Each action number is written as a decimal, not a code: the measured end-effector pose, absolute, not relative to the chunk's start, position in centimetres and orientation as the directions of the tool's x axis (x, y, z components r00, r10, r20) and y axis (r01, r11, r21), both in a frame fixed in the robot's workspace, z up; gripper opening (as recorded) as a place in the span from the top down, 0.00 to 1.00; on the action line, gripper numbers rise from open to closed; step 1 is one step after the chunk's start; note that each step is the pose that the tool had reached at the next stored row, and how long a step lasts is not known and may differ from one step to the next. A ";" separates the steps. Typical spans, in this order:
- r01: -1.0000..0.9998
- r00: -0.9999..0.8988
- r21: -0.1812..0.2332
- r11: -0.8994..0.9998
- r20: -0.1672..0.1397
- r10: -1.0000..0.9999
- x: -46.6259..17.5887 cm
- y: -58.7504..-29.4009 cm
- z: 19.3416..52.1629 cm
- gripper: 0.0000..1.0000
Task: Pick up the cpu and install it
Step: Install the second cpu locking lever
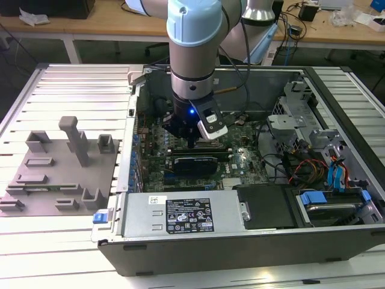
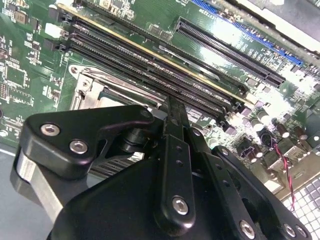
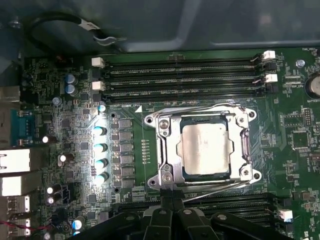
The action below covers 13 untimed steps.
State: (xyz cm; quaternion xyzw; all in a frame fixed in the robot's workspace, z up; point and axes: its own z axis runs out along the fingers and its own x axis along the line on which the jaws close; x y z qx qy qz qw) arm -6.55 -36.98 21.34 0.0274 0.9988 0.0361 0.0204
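Cpu (image 3: 205, 148) sits seated inside the socket frame (image 3: 167, 150) on the motherboard (image 3: 65, 80); tool (image 3: 171, 197), fingers pressed together and holding nothing, hovers just beside the frame's edge, off the cpu.

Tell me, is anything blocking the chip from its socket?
No. In the first wrist view the chip already lies inside the metal socket frame on the green board, with nothing on top of it.
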 end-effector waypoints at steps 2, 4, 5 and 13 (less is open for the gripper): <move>0.053 -0.998 0.073 0.996 -0.039 0.056 -6.6 -37.0 21.3 0.89; 0.052 -0.998 0.073 0.996 -0.039 0.055 -6.6 -37.0 21.3 0.89; 0.052 -0.998 0.073 0.996 -0.039 0.055 -6.6 -37.0 21.3 0.89; 0.052 -0.998 0.073 0.996 -0.039 0.055 -6.6 -37.0 21.2 0.89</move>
